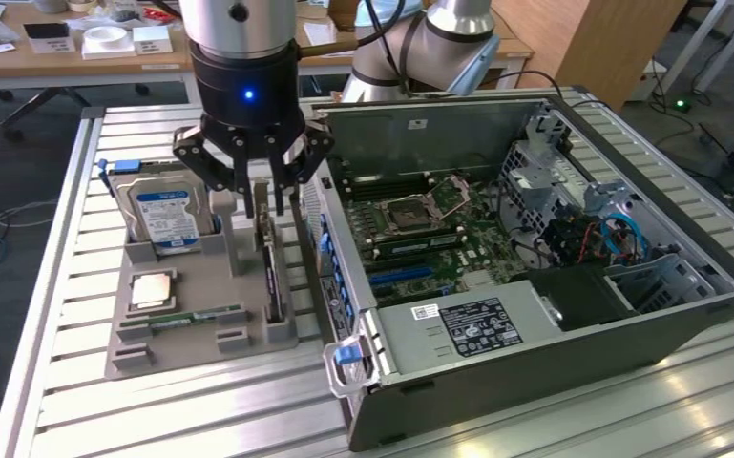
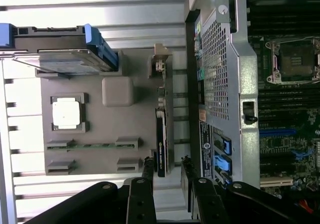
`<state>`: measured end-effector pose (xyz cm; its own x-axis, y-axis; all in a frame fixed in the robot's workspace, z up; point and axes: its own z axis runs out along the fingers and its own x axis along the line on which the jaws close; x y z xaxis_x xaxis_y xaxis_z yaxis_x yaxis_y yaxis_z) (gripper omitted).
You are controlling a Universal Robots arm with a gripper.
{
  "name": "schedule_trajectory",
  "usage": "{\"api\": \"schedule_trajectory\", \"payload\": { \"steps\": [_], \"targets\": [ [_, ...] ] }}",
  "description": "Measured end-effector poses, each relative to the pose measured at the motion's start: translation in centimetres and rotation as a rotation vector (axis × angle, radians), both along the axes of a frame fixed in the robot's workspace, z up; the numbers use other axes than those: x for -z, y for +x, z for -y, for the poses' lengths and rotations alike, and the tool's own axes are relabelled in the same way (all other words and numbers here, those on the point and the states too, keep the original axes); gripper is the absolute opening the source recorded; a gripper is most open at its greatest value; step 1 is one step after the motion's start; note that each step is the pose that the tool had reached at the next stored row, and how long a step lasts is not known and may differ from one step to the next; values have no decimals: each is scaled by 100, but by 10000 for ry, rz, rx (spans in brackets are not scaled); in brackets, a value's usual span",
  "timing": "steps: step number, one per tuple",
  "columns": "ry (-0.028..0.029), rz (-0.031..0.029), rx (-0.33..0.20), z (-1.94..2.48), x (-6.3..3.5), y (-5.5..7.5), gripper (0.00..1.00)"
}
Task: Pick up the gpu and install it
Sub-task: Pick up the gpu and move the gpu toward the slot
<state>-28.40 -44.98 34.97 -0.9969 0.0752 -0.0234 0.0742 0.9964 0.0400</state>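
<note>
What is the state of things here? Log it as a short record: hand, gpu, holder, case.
hand: open, over the gpu, fingers on either side of the card, not closed on it
gpu: standing on edge in the gray holder, not lifted
holder: also carries hard drive, processor, memory stick
computer case: side open, motherboard exposed, next to the holder
progress: gpu not yet grasped

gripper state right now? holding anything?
Gripper: open, jaws straddling the top edge of the gpu, not closed on it.
</note>
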Motion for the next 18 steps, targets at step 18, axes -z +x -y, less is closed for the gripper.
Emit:
{"api": "schedule_trajectory", "payload": {
  "steps": [18],
  "targets": [
    [0, 0, 0, 0, 161, 0, 36]
  ]
}}
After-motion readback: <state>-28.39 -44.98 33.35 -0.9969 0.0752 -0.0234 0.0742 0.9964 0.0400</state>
